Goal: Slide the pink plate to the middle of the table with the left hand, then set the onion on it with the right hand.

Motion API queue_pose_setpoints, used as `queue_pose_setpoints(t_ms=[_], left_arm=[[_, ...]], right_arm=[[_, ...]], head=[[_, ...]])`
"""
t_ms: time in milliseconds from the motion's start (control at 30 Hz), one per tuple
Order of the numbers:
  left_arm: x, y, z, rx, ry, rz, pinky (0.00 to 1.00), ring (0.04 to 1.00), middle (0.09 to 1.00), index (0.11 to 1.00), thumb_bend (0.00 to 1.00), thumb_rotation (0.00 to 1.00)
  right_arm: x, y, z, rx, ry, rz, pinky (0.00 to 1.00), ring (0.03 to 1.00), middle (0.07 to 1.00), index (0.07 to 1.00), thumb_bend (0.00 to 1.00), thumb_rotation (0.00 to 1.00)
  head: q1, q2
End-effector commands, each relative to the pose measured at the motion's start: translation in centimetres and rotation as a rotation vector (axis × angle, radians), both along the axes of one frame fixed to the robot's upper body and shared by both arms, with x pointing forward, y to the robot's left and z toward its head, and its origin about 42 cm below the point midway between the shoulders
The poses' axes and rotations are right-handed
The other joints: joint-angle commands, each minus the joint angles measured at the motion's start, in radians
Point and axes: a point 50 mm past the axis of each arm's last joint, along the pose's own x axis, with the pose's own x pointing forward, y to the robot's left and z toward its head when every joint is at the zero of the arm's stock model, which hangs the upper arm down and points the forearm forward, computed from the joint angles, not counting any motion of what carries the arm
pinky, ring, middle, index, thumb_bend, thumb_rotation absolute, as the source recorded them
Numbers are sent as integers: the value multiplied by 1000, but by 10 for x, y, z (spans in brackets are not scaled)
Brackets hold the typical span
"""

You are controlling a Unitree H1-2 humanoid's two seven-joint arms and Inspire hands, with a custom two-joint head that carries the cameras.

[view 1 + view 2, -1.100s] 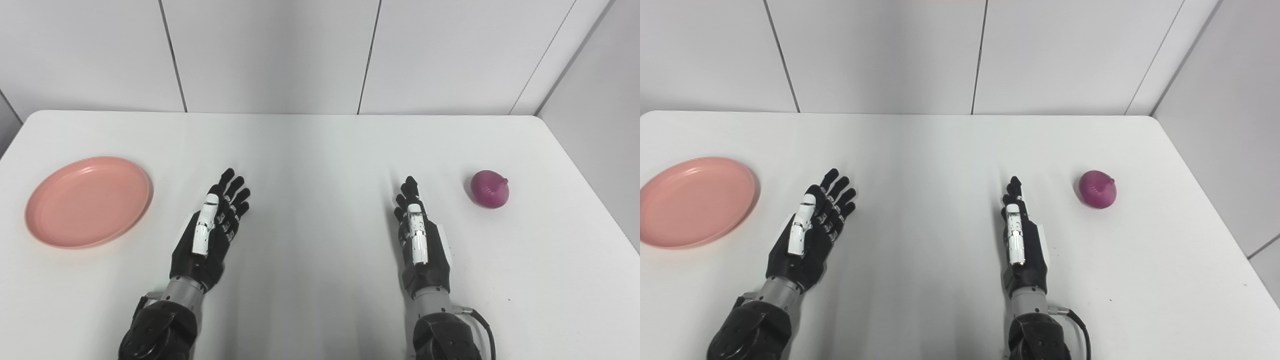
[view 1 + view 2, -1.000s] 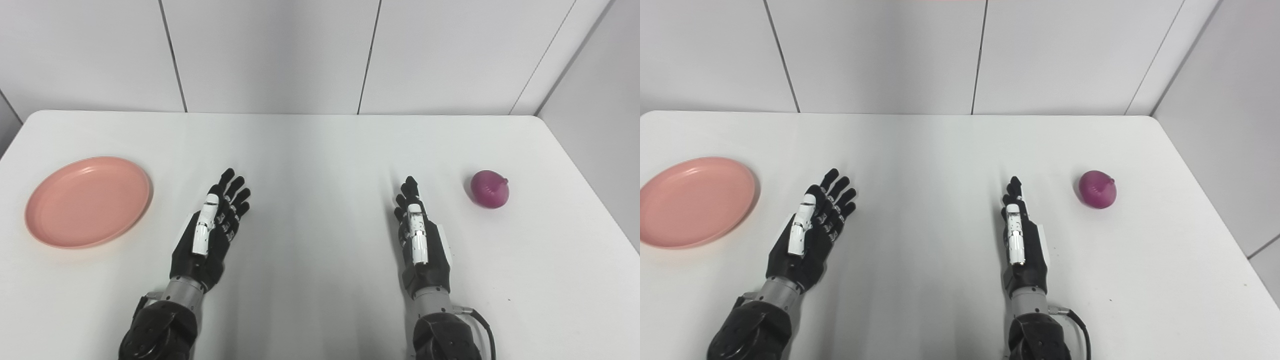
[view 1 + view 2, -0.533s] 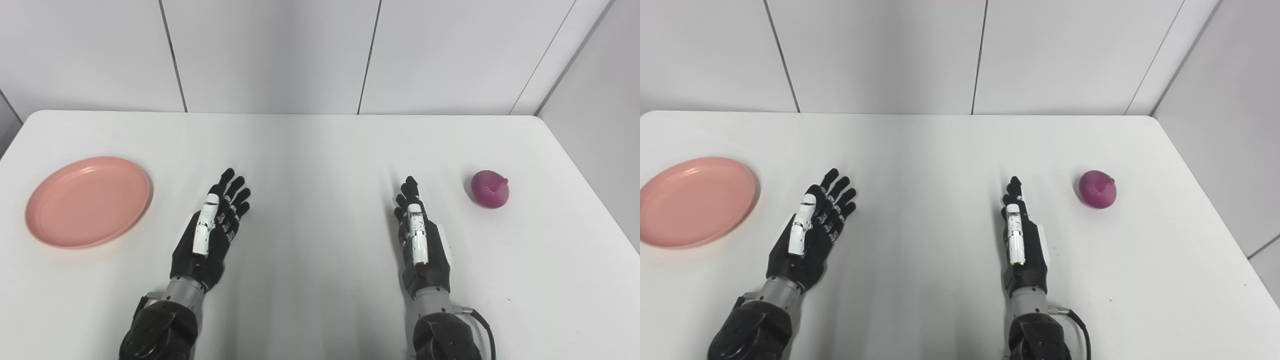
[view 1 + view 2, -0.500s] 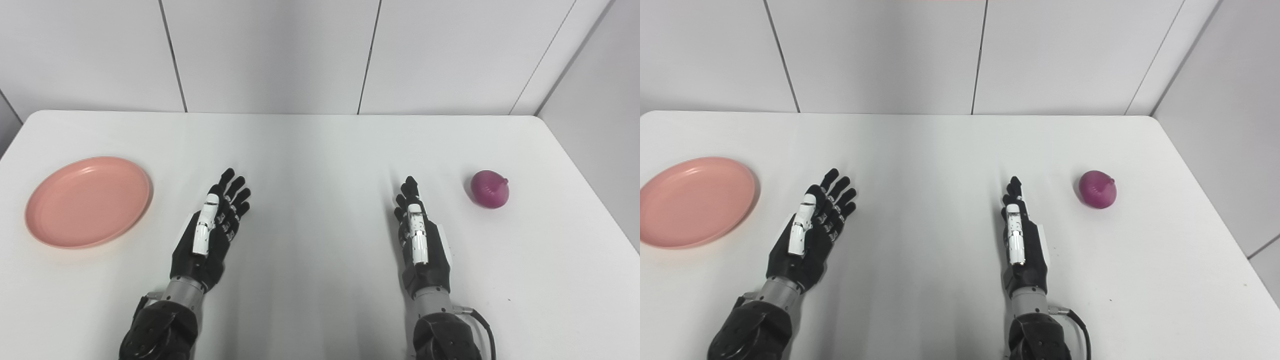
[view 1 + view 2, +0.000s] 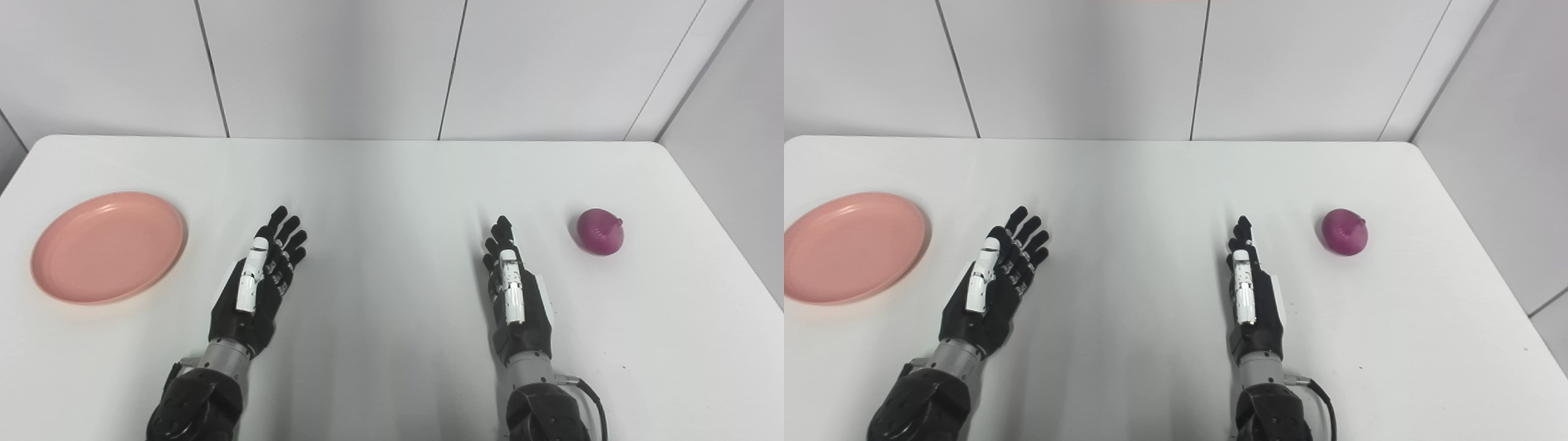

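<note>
Pink plate (image 5: 108, 246) is sitting at the left side of the white table (image 5: 392, 177), well apart from the purple onion (image 5: 600, 231) lying near the right edge. Between them, the left hand (image 5: 257, 282) and the right hand (image 5: 513, 288) are lying low over the tabletop, both released with fingers stretched forward, touching neither object.

In the right eye view the pink plate (image 5: 848, 246), well left of the left hand (image 5: 992, 288), is cut off by the picture's left edge. Both forearms run out past the bottom edge. The palm of the right hand (image 5: 514, 293) faces away, unseen.
</note>
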Motion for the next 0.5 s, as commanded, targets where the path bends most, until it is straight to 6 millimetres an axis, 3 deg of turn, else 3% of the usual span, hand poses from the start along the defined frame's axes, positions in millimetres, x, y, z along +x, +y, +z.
queue_pose_setpoints(t_ms=[0,367,467], left_arm=[[0,-2,-2,3,3,5,987,973,985,984,459,1000],[-2,-17,-4,7,17,11,975,967,979,972,469,1000],[-3,-24,-6,5,20,8,991,976,987,982,463,1000]], right_arm=[[2,2,7,5,-60,4,1000,1000,1000,1000,296,1000],[0,-7,7,20,-42,-8,1000,999,1000,1000,280,1000],[0,-12,5,26,-46,-7,1000,1000,1000,1000,226,1000]], head=[[1,-2],[122,-41],[152,-52]])
